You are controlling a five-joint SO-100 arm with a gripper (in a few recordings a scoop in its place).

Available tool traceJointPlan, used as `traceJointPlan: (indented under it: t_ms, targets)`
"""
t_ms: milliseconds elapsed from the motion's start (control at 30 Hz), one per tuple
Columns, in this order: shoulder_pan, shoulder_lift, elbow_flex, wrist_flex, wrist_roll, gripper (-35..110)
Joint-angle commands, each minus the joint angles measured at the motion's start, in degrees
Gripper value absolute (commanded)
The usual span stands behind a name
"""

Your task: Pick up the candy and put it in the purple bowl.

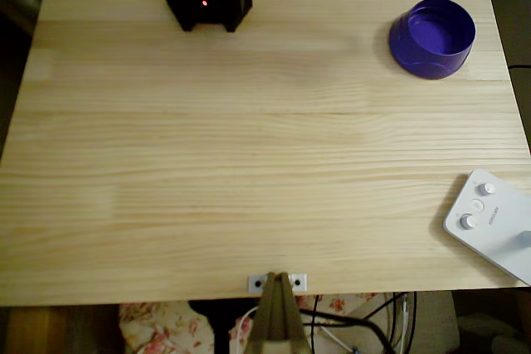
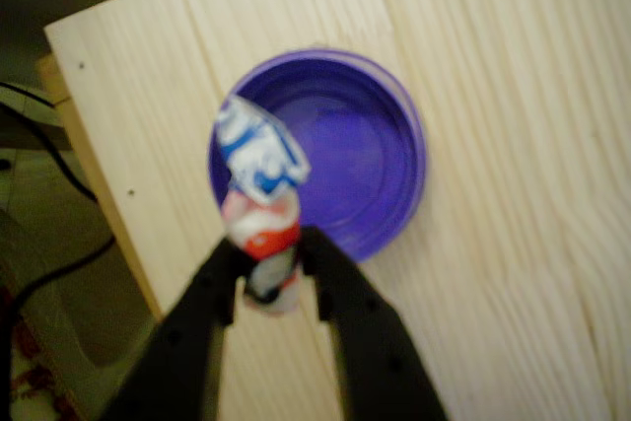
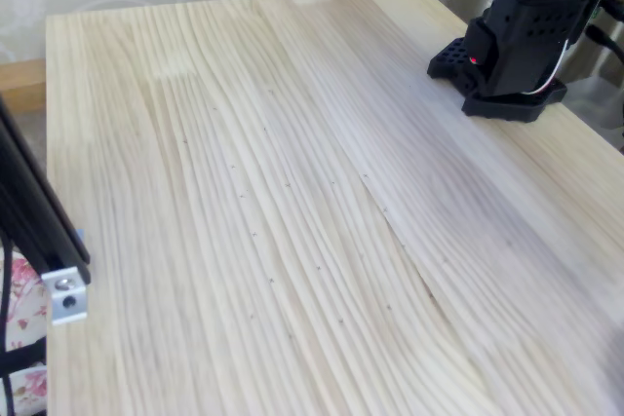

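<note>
In the wrist view the gripper (image 2: 271,278) is holding the candy (image 2: 261,199) between its 2 black fingers (image 2: 340,288), jaws narrowed onto the lower part of the wrapper. The sweet is standing up out of the grip, its blue-and-white twisted end reaching across the near rim of the purple bowl (image 2: 365,160), with a red band showing just above the fingers. The view is blurred, so finer print on the wrapper is not readable.

The bowl is sitting near a corner of the wooden table (image 2: 513,244), and in the overhead view the same purple bowl (image 1: 432,37) is resting at the table's upper right, apparently empty.

Judging by this, the carry step is nearly finishing: the candy is lifted and arriving at the bowl. The grip point itself seems to be hanging over the near rim or slightly outside it, so the next move probably calls for pushing a little farther toward the bowl's centre before widening the jaws, otherwise the candy could be catching the rim and dropping onto the table.
</note>
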Motion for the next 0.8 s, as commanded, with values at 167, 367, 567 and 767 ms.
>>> traceJointPlan:
  t_ms: [167,367,567,767]
  targets:
    - [-0.2,-6.1,-14.9,1.5,1.0,-1]
    - [0.7,-7.7,-15.8,2.5,1.4,-1]
    - [1.3,-7.7,-15.5,3.2,1.8,-1]
    - [2.0,-7.2,-15.6,4.7,2.1,3]
